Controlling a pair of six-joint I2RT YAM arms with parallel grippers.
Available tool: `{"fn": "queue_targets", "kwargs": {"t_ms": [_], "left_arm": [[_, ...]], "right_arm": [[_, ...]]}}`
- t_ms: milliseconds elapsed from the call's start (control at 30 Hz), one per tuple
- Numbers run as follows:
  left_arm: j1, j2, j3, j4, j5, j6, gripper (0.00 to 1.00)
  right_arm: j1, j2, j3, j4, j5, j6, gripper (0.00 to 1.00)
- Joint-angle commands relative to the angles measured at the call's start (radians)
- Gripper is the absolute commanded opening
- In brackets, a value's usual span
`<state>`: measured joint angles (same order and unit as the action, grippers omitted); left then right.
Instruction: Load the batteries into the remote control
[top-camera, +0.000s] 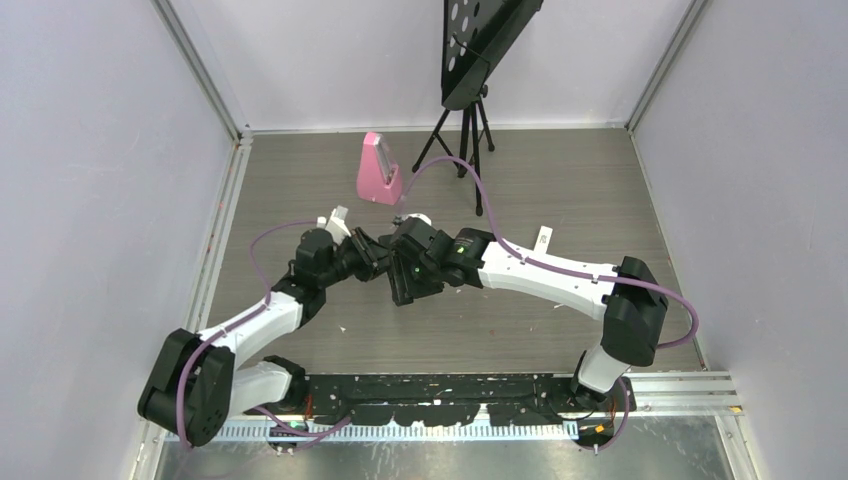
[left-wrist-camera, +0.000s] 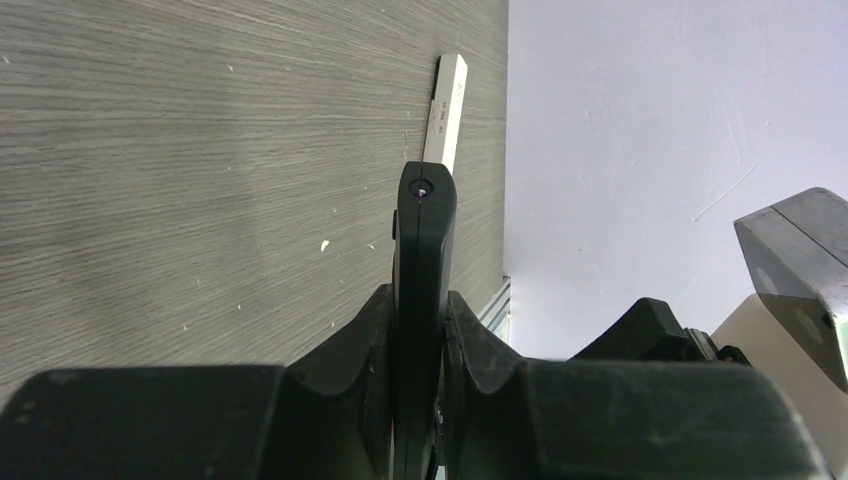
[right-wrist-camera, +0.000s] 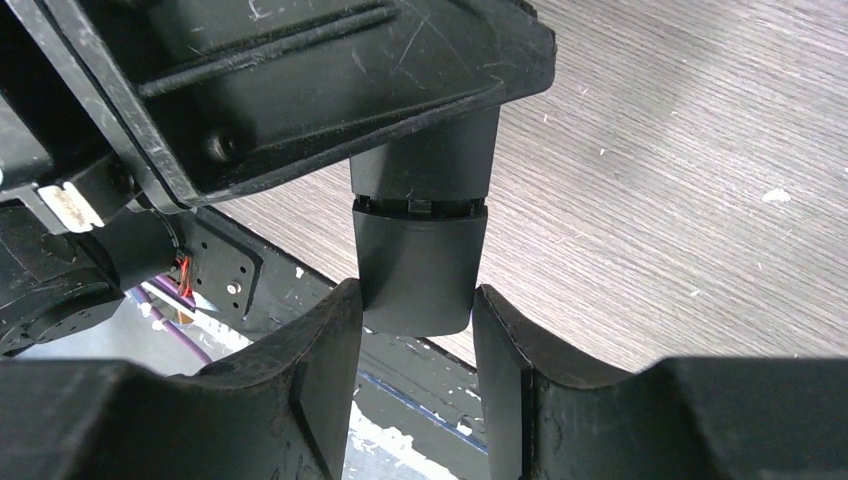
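Note:
My left gripper (left-wrist-camera: 420, 300) is shut on the black remote control (left-wrist-camera: 424, 250), held edge-on above the table, its end pointing away from the camera. In the right wrist view the remote's body (right-wrist-camera: 425, 160) sticks out from under the left gripper's housing. Its back cover (right-wrist-camera: 418, 270) sits slightly offset, with a thin seam showing. My right gripper (right-wrist-camera: 415, 290) has both fingertips against the sides of that cover. From above, the two grippers meet mid-table around the remote control (top-camera: 402, 285). The batteries are out of view.
A white bar-shaped remote (left-wrist-camera: 446, 110) lies on the wood-grain table, just behind the forearm of the arm on the picture's right. A pink box (top-camera: 378, 170) and a tripod with a black panel (top-camera: 465, 130) stand at the back. Walls close three sides.

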<state>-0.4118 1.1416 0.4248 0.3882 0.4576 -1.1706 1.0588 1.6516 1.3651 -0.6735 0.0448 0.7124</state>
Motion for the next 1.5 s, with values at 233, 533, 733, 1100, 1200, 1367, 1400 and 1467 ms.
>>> {"fn": "queue_targets", "kwargs": {"t_ms": [233, 533, 733, 1100, 1200, 1367, 1400, 1467], "left_arm": [[-0.017, 0.01, 0.052, 0.099, 0.174, -0.065, 0.0], [-0.009, 0.015, 0.049, 0.076, 0.155, -0.059, 0.0], [-0.001, 0.017, 0.044, 0.074, 0.15, -0.081, 0.0], [0.008, 0.015, 0.046, 0.086, 0.135, -0.103, 0.0], [0.008, 0.014, 0.046, 0.092, 0.128, -0.113, 0.0], [0.008, 0.006, 0.053, 0.105, 0.103, -0.139, 0.0], [0.008, 0.008, 0.057, 0.114, 0.1, -0.145, 0.0], [0.008, 0.009, 0.066, 0.119, 0.092, -0.157, 0.0]], "right_arm": [[-0.016, -0.002, -0.014, 0.131, 0.127, 0.003, 0.5], [-0.016, -0.005, -0.013, 0.109, 0.105, -0.005, 0.53], [-0.016, -0.026, -0.022, 0.112, 0.104, 0.004, 0.61], [-0.017, -0.155, -0.101, 0.232, 0.063, 0.042, 0.9], [-0.018, -0.2, -0.141, 0.275, 0.069, 0.096, 0.94], [-0.026, -0.292, -0.283, 0.423, 0.118, 0.244, 0.97], [-0.026, -0.313, -0.321, 0.469, 0.128, 0.271, 0.97], [-0.026, -0.348, -0.383, 0.536, 0.15, 0.323, 0.97]]}}
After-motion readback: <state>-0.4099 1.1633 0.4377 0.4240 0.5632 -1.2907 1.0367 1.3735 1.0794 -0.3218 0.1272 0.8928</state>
